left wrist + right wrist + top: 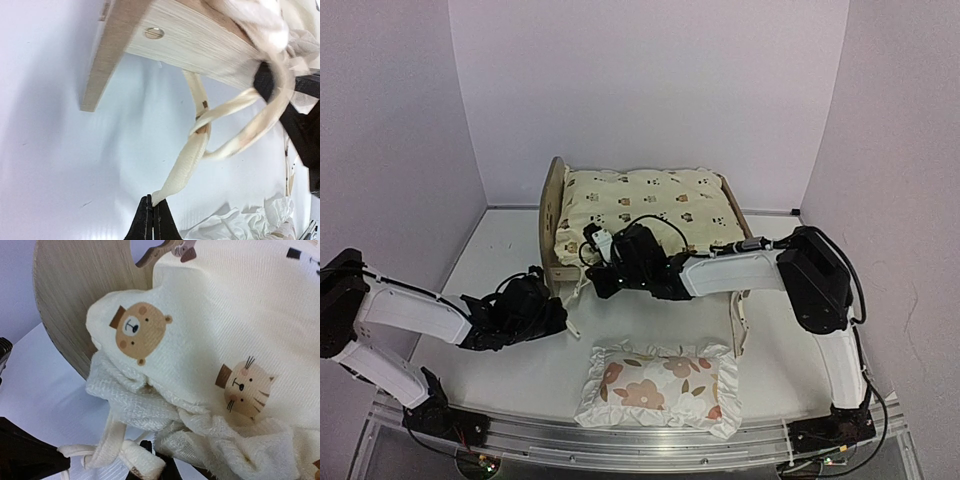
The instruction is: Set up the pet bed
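Pet bed (551, 215) is seen at the back-ctr of the counter (510, 250), its rounded headboard turned to the left side of the top view and its low footboard to the right. Cream cushion (650, 205), printed w/ small animals, is laid on the frame and covers the base. One cushion corner is bunched up against the headboard at the near-left of the bed; a bear and a cat print are shown there in the right wrist view.

Left gripper (152, 222) is closed, and the flat end of a cream tie string (186, 162) is pinched between its fingertips. From there the string is drawn up to a knot w/ loops under the bed's wooden side rail.

Right gripper (152, 472) is reached across the bed's front to the same corner, approx. beside the left one. It is closed too, w/ string loops and frayed corner fabric lying over its tips; what exactly is pinched cannot be told.

White ruffled pillow (660, 385) w/ red-brown flowers is laid flat at the near edge of the counter, apart from the bed and between the two arm bases.
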Available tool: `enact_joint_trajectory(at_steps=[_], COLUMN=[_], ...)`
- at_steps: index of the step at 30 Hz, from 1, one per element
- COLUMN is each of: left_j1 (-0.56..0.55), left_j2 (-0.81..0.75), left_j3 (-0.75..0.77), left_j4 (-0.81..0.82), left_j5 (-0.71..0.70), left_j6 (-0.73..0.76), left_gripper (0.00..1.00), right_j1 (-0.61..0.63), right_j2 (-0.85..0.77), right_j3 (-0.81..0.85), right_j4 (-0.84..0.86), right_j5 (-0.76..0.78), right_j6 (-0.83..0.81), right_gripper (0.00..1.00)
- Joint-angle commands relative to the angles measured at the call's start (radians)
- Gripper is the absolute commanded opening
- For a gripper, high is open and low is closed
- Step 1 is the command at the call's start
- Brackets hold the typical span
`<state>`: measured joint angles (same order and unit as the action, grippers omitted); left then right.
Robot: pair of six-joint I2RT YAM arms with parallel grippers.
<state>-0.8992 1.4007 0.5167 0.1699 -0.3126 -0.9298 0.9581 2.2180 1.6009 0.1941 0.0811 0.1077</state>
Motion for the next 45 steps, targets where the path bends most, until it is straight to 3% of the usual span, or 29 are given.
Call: enact_joint_trajectory(at_steps=[1, 23, 37, 45], left_j1=[0.012, 0.163, 0.234, 0.238], left_j2=[-0.057, 0.012, 0.091, 0.148], left_j3=[-0.014, 0.026, 0.062, 0.097], left_j4=[-0.102, -0.247, -0.234, -0.228], left_j5=[-0.064, -0.029, 0.068, 0.085], left_j6=[-0.017, 0.02, 0.095, 0.116], left_gripper=[0.0, 0.0, 0.0, 0.0], right_j1=[-0.014, -0.015, -0.115, -0.128], right_j2=[-0.079, -0.052, -0.002, -0.058], right_j3=[0.039, 0.422, 0.498, 0.382], right_j4=[0.001, -0.148, -0.182, -0.175], right_j5=[0.061, 0.083, 0.15, 0.094], right_j6=[-0.039, -0.227, -0.214, -0.185], right_gripper=[0.0, 0.0, 0.0, 0.0])
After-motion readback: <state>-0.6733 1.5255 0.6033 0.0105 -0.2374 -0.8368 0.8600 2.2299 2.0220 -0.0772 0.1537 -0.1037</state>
